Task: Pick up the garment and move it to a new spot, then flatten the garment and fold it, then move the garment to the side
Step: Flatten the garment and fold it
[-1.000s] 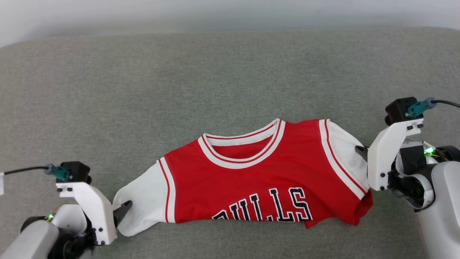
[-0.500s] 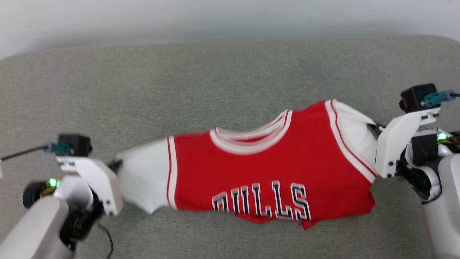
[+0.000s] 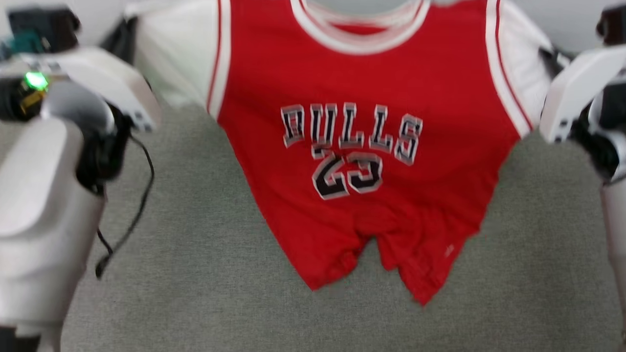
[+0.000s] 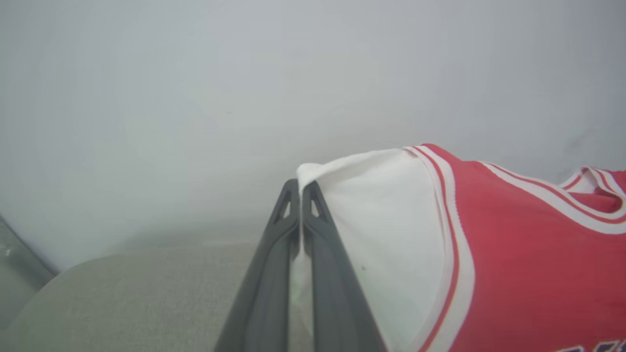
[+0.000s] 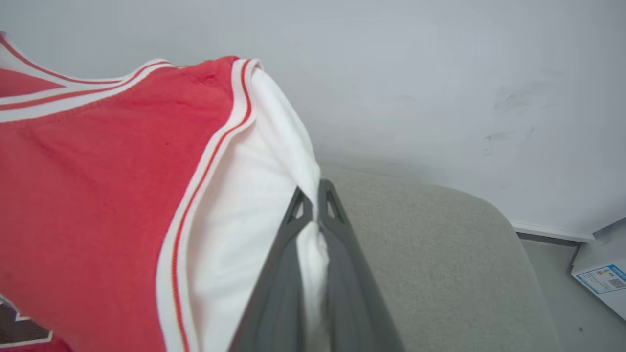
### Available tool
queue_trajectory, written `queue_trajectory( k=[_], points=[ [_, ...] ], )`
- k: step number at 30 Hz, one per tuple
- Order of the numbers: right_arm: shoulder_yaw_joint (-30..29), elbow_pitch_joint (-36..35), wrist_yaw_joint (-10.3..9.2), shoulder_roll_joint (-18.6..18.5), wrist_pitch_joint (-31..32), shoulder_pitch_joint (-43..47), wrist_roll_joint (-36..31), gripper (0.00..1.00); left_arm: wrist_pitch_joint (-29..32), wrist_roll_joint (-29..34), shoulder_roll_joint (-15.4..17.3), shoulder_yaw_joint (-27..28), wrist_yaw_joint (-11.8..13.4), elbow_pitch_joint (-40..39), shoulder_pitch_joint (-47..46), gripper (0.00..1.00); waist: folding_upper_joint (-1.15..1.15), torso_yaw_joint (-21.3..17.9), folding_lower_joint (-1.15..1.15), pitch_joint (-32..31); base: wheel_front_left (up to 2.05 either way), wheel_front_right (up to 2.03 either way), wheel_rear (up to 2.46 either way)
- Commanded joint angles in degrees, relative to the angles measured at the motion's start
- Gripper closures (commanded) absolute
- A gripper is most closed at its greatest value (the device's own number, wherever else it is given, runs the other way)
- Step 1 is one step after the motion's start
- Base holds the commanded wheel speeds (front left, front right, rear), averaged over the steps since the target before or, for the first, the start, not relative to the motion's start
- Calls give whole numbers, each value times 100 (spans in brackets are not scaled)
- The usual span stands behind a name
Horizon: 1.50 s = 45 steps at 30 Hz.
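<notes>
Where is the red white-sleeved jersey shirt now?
The red jersey shirt hangs mid head view over the grey fabric surface, sleeves pinched by left gripper and right gripper.

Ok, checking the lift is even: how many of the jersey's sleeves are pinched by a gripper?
2. The left sleeve of the Bulls jersey is pinched in the left gripper; the right sleeve is pinched in the right gripper. Neither is hidden.

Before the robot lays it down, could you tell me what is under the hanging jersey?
Below the red Bulls jersey, the grey upholstered surface shows bare around the hem. What lies behind the cloth is covered and cannot be told.
</notes>
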Motion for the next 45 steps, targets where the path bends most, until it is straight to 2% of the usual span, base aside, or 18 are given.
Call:
queue_trajectory(
  k=[1, 6, 7, 14, 22, 28, 36, 41, 45],
  points=[
    [38, 134, -4, -34, -132, -417, -28, 100, -144, 79, -51, 49, -32, 262, -447, 100, 0, -57, 0, 137, 0, 0, 0],
    [122, 443, -4, -2, -490, -1549, -85, 100, -422, 225, -140, 145, -127, 926, -1622, 100, 0, -155, 0, 563, 0, 0, 0],
    [149, 525, -4, -23, -674, -2068, -159, 100, -547, 325, -129, 180, -144, 1151, -2164, 100, 0, -184, 0, 809, 0, 0, 0],
    [82, 797, -4, -37, -1372, -3646, -441, 100, -1181, 621, -106, 275, -277, 1624, -3843, 100, 0, -221, 0, 1569, 0, 0, 0],
    [239, 1180, -4, -68, -1985, -4830, -486, 100, -1368, 778, -102, 200, -465, 1968, -4920, 100, 0, -206, 0, 2079, 0, 0, 0],
    [542, 1612, -4, 25, -2287, -5224, -474, 100, -1517, 759, -172, 157, -594, 2292, -5159, 100, 0, -161, 0, 2447, 0, 0, 0],
    [941, 2395, -4, 236, -2612, -5173, -257, 100, -1791, 553, -419, 137, -851, 2901, -4787, 100, 0, -62, 0, 2730, 0, 0, 0],
    [1157, 2825, -4, 318, -2833, -4841, -103, 100, -1984, 389, -559, 159, -1014, 3242, -4303, 100, 0, -9, 0, 2584, 0, 0, 0],
    [1373, 2999, -4, 407, -3020, -4212, 107, 100, -2108, 296, -597, 150, -1117, 3412, -3610, 100, 0, -2, 0, 2226, 0, 0, 0]
  ],
)
